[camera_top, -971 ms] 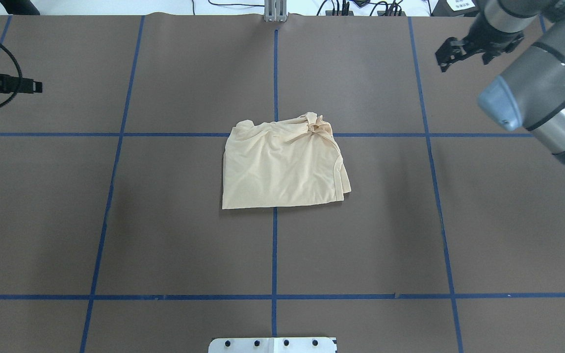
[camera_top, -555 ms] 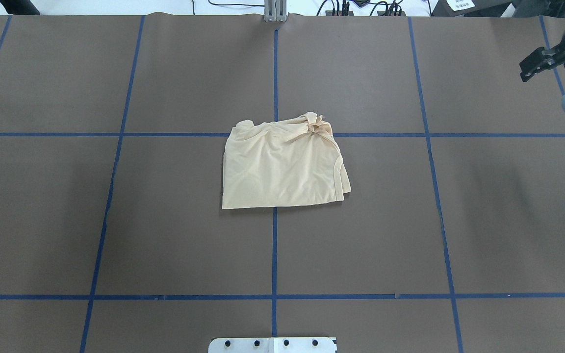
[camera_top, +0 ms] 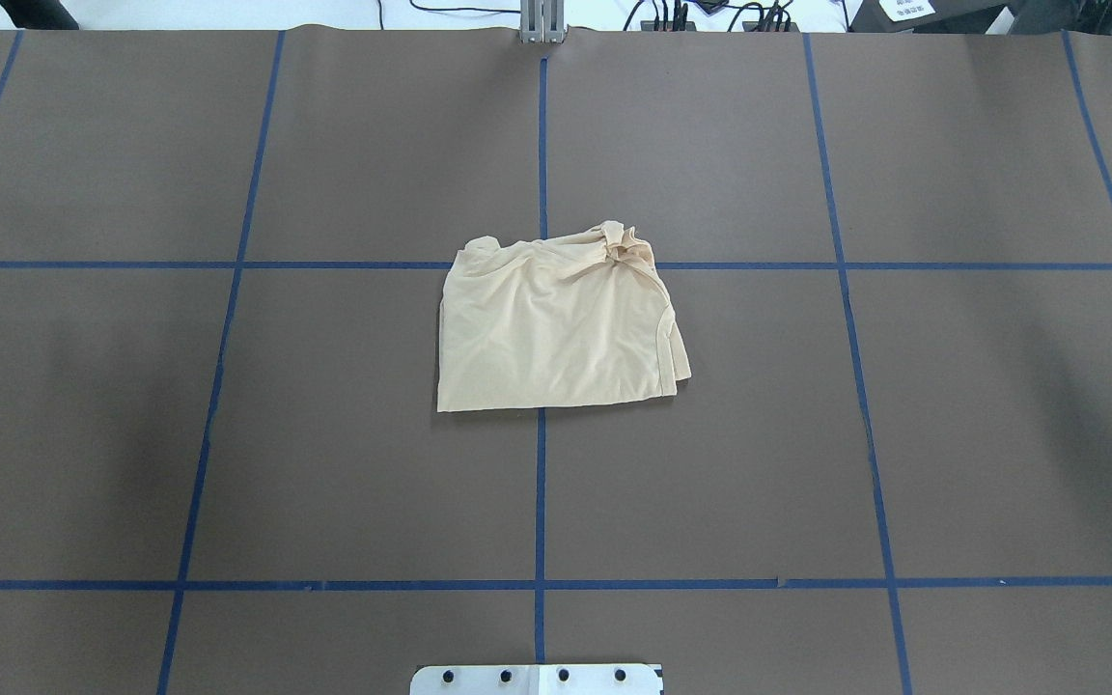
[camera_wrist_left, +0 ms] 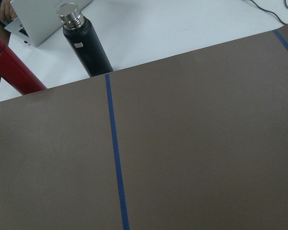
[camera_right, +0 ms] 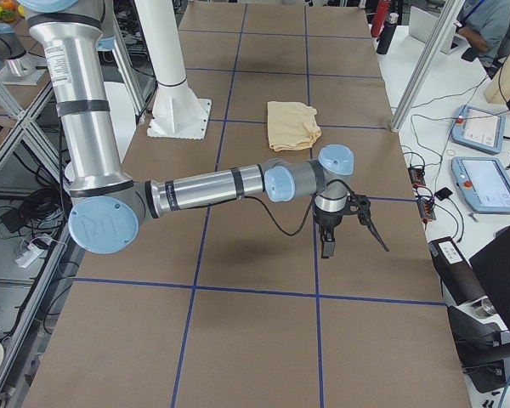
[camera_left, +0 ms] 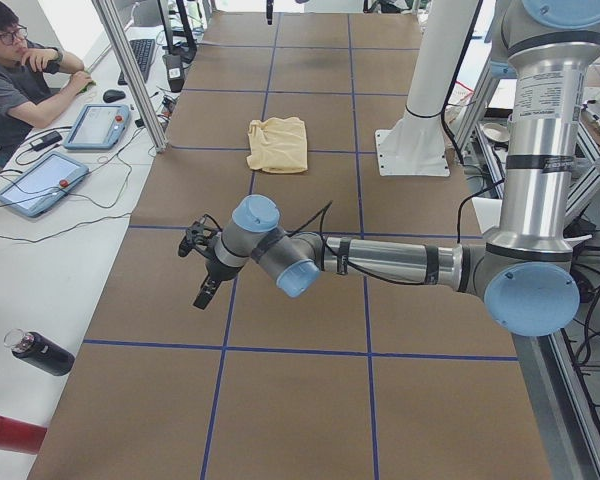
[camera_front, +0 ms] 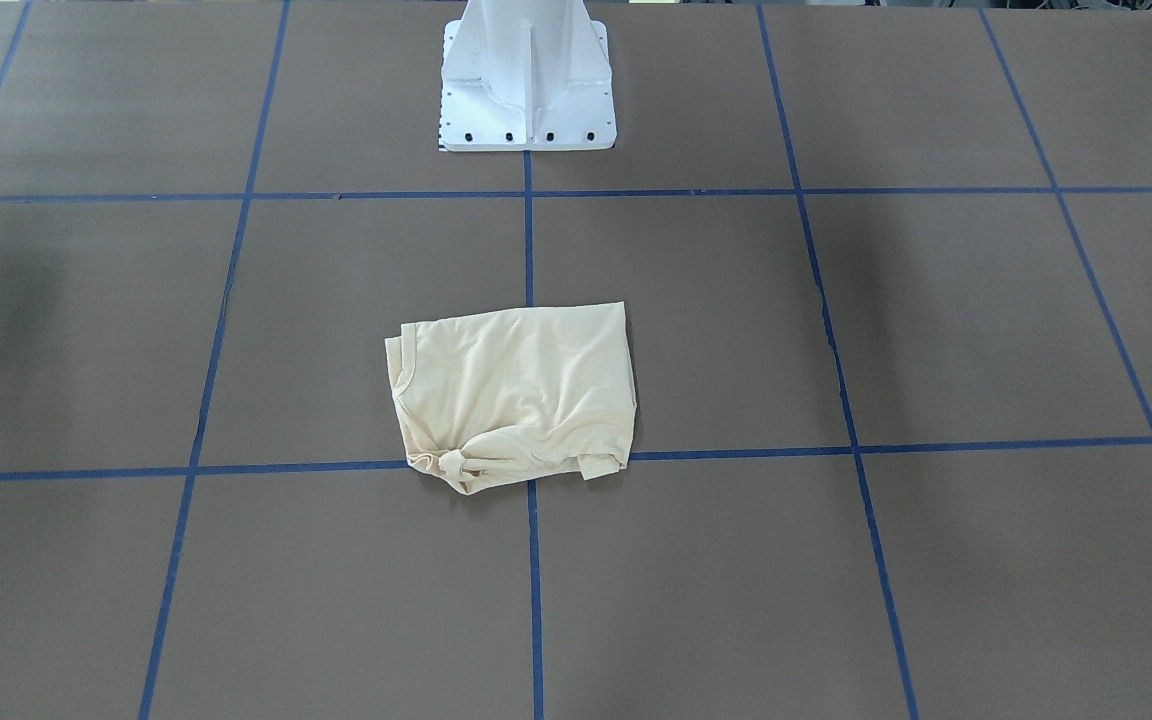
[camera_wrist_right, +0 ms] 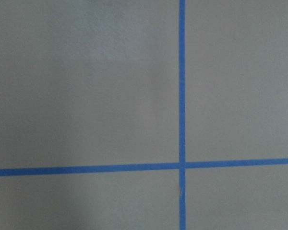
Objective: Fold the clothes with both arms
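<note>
Where the white pedestal base (camera_top: 537, 679) meets the near edge of the table (camera_top: 324, 434), the brown mat begins, divided into squares by blue tape lines (camera_top: 541, 483).

Beyond the base, the cream-yellow shirt (camera_top: 556, 328) lies folded into a rough rectangle at mid-table. It straddles the centre tape line, and its far edge rests on the cross line. The near edge lies flat and straight; the far corner on the robot's right is gathered into a small bunched knot (camera_top: 622, 246). Nothing touches the garment.

Both arms are stretched out low over the table ends, well apart from the shirt:
- The left arm (camera_left: 380, 262) ends in the left gripper (camera_left: 195, 270), held above the mat (camera_right: 353, 242) – its fingers are open.
- The right arm (camera_right: 212, 185) ends in the right gripper, held above the mat; only a black sliver of it shows at the overhead view's edge, but its fingers are open.

Farther out, past the mat edge on the left, a black bottle (camera_wrist_left: 84, 40) and a red bottle (camera_wrist_left: 12, 64) stand side by side on a white surface.
</note>
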